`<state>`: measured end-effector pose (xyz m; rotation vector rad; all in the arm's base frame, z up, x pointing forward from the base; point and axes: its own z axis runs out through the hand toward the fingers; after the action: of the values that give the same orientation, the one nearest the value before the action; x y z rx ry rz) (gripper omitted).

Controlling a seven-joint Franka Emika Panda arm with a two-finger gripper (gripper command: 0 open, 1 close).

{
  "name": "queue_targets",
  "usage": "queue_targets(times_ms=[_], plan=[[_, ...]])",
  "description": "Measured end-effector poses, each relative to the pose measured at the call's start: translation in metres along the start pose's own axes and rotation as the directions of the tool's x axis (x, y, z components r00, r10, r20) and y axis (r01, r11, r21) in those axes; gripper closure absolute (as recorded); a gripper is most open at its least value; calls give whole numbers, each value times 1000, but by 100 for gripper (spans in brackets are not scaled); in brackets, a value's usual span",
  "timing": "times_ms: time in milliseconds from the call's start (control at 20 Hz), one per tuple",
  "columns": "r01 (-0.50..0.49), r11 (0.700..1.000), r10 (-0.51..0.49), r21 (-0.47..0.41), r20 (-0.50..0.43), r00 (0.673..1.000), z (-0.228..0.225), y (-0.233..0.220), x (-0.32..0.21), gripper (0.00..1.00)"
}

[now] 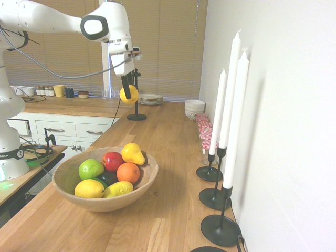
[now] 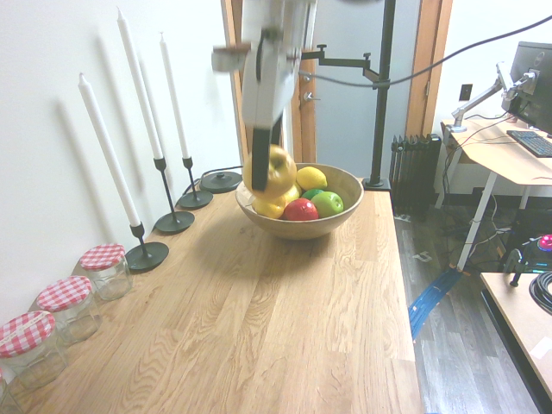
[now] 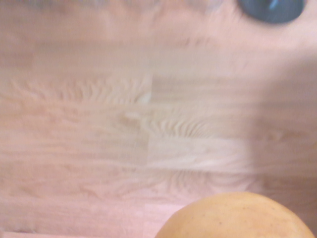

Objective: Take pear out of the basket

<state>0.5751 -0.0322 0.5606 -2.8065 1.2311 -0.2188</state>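
I have the pear [image 1: 132, 95] grasped in the hand [image 1: 127, 93], up in the air above the counter [image 1: 157, 128]. From the first exterior camera it hangs on the far side of the basket [image 1: 100, 204], well apart from its rim, and my wrist camera shows bare wood grain beyond the fruit. The dark fingers press on its plump flanks, which I judge the right hold: across the widest part, keeping off the ends, where the skin curves away.

I expect middling weight for a fruit this round, enough to swing or roll in the grip if I turn the wrist sharply. The smooth skin looks slippery, and I can't tell from here whether the flesh is firm or ripe, so I'd squeeze only enough to stop it sliding. I'd lower it gently onto the wood and let go only once it touches; dropped, it could bruise or roll.
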Motion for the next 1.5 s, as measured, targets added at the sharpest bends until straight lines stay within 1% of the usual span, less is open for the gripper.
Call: queue_targets(times_ms=[200, 450, 650, 850, 900, 1500], plan=[[-26, 999, 27, -38, 25, 999, 65, 5, -1, 100], [-55, 995, 60, -85, 54, 997, 130, 6, 2, 100], [-65, 992, 73, -109, 71, 995, 162, 5, 4, 100], [-66, 990, 76, -122, 80, 994, 174, 5, 4, 100], [-65, 990, 75, -123, 80, 994, 174, 4, 3, 0], [-71, 990, 81, -123, 78, 994, 173, 3, 3, 0]])
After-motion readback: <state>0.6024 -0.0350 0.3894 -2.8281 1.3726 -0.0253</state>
